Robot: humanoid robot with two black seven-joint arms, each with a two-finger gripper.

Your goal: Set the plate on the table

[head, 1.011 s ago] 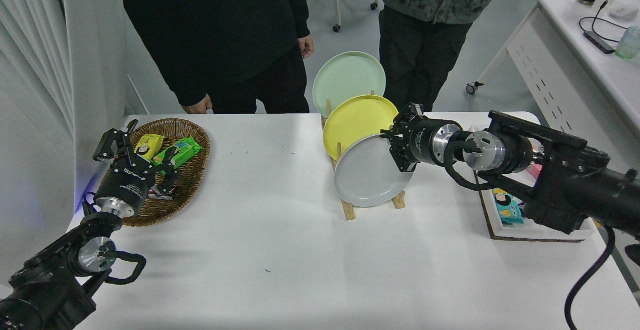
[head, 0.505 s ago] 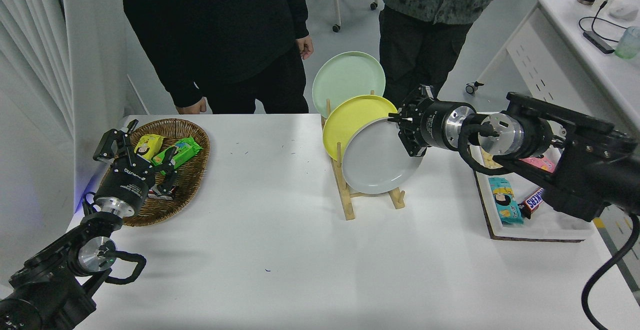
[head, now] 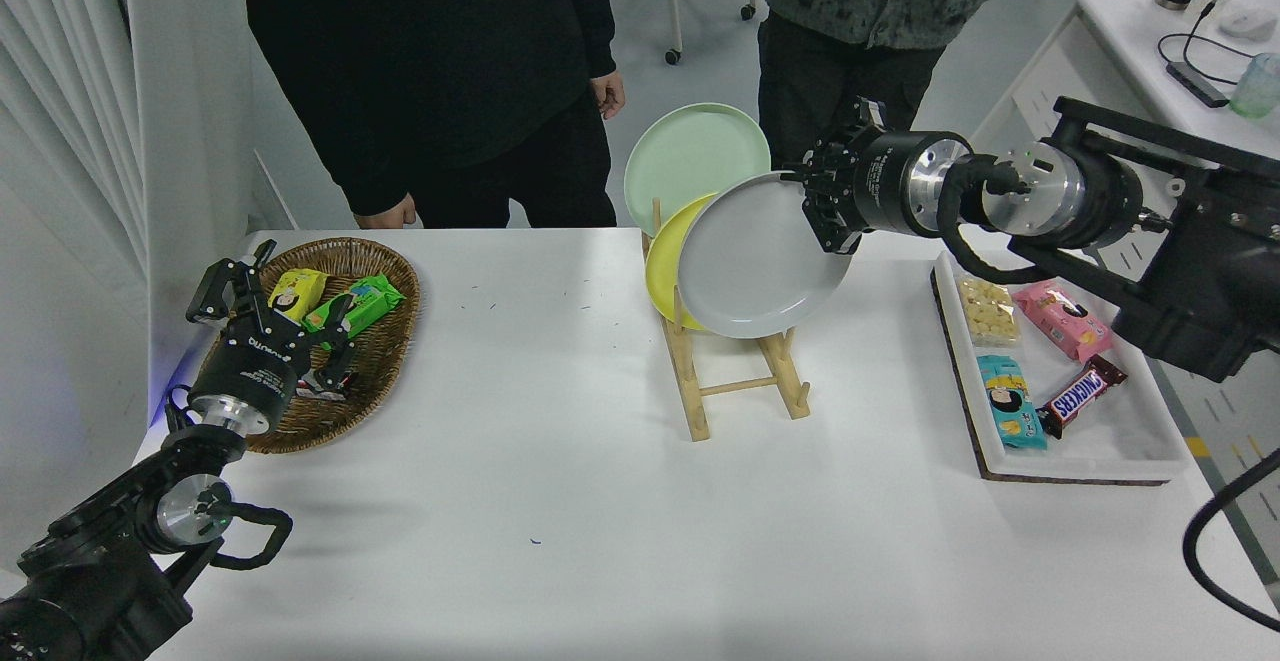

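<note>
The light-grey plate (head: 755, 261) hangs tilted in the air above the wooden rack (head: 735, 386), clear of its slots. My right gripper (head: 815, 206) is shut on the plate's upper right rim and holds it up. Behind it the yellow plate (head: 668, 259) and the pale mint-green plate (head: 690, 151) still stand upright in the rack. The white table (head: 560, 521) lies below. My left gripper (head: 262, 291) is parked at the lower left over the wicker basket, its fingers spread open and empty.
A wicker basket (head: 385, 366) with snack packs sits at the left. A white tray (head: 1085, 456) with snacks lies at the right under my right arm. Two people stand at the far edge, one hand (head: 607, 93) near the mint-green plate.
My right gripper has lifted the grey plate up and a little right, out of the rack's front slot. The left arm has not moved.
</note>
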